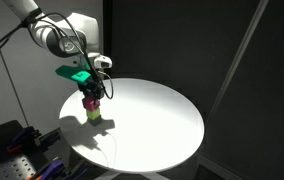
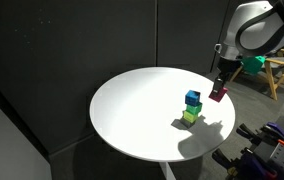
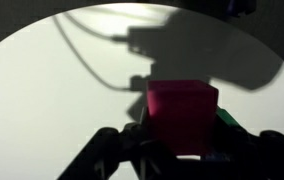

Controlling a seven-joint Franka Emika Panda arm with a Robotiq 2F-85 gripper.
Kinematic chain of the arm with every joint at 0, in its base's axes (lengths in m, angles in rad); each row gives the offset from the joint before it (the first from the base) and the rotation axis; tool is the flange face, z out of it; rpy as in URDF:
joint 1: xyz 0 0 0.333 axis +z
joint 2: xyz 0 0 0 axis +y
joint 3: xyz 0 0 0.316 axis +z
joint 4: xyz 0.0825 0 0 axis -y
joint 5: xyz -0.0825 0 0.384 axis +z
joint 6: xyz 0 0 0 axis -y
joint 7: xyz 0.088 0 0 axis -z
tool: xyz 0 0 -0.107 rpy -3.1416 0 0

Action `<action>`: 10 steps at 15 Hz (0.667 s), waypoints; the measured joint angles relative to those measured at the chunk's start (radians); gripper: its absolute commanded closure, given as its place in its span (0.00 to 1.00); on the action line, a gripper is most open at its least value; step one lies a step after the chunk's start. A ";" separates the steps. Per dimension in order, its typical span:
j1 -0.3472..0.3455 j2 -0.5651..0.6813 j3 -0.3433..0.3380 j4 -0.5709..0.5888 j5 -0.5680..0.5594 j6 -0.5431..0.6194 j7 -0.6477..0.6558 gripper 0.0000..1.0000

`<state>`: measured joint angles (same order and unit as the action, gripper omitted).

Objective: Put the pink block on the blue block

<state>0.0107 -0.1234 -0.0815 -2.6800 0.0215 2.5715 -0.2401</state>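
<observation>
On the round white table (image 2: 132, 110), in an exterior view, a short stack of cubes stands toward the right of the top. The small bright blue block (image 2: 192, 98) crowns it, with a green cube (image 2: 190, 110) and a yellow-green cube (image 2: 187, 119) under it. To the right of the stack hangs the black Robotiq gripper (image 2: 219, 90), its jaws clamped narrow on the small magenta-pink block (image 2: 218, 95). The pink block is off the table, near the blue block but apart from it and at about its height. The wrist view shows the pink cube (image 3: 182, 115) seated squarely between the fingers.

The step in hand appears to be the carry over to the stack. To do it well, the arm should lift a little first, so the pink block's underside clears the blue top. It should then slide across until it is centred and lower straight down. The jaws should part only once the faces meet. The tower looks slightly staggered, so a sideways nudge could topple it.
</observation>
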 measured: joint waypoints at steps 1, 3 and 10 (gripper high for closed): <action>0.000 -0.004 0.000 0.000 0.000 -0.010 0.000 0.70; 0.000 -0.010 0.000 0.000 0.000 -0.028 0.000 0.70; 0.000 -0.020 0.000 0.000 -0.003 -0.071 0.000 0.70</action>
<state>0.0107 -0.1432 -0.0811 -2.6800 0.0187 2.5010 -0.2401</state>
